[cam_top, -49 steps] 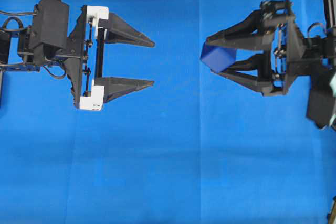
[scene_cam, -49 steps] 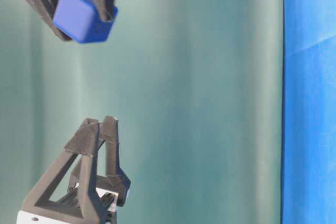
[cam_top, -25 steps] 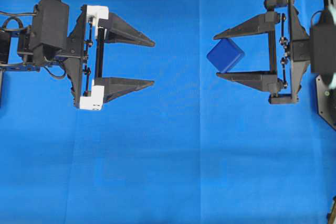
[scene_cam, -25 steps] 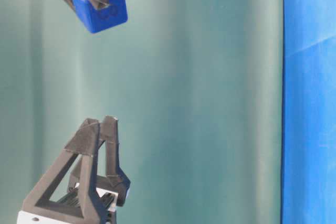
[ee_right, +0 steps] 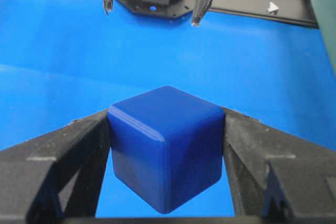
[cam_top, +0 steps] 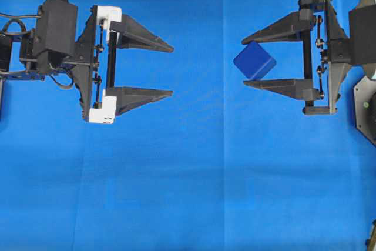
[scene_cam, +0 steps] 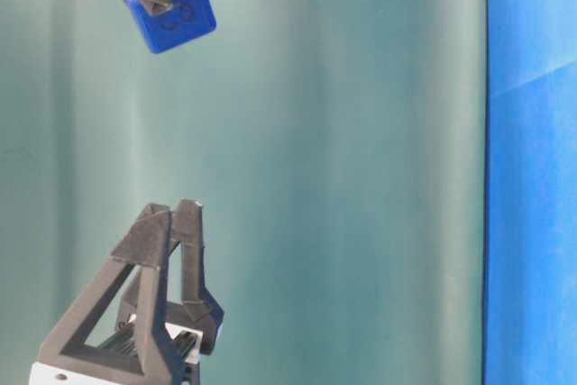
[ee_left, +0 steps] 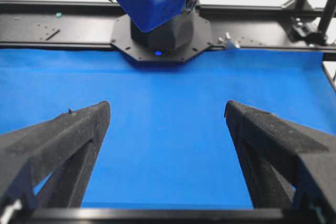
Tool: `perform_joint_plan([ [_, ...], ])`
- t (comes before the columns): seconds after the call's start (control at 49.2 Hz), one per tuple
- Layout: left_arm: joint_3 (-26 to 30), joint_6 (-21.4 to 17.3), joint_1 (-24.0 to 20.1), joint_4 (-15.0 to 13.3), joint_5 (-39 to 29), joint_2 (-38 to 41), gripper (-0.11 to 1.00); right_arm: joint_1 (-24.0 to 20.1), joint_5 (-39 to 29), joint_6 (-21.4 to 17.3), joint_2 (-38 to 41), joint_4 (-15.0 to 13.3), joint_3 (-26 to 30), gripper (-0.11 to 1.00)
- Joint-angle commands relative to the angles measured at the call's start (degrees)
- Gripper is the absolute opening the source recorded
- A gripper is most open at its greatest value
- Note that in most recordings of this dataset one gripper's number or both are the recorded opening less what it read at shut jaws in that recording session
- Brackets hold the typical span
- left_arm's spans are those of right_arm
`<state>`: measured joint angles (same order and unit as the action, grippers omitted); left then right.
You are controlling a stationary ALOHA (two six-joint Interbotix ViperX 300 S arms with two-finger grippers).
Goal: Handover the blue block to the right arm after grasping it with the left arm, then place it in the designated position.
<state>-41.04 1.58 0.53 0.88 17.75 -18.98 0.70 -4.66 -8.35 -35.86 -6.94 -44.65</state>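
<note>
so the blue block is a smooth, glossy cube with rounded edges, clamped between the two fingers of the right gripper and held in the air above the blue cloth. the fingers are matte black plastic with a rough, grainy surface, and they taper to a point. from above, the block sits turned like a diamond at the fingertips. the left gripper is well apart from it, its two fingers spread wide with nothing between them, mounted on white bracket pieces. the table-level view shows a faint mark pressed into one face of the block and a pale green backdrop. the left wrist view shows the black octagonal base under the right arm, and a black frame rail at the cloth's far edge.
</note>
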Motion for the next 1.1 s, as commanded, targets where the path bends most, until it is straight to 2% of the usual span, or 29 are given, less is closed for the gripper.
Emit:
perform_joint_plan([
  [0.0,0.62,-0.09,0.09,-0.09,0.26,-1.14,0.93,-0.09,0.18,-0.26,-0.26,0.0,0.7,0.54],
  [1.076,0.79,0.0,0.18,-0.09,0.26,-1.14,0.93,-0.09,-0.53,-0.26,0.0,0.0,0.7,0.54],
])
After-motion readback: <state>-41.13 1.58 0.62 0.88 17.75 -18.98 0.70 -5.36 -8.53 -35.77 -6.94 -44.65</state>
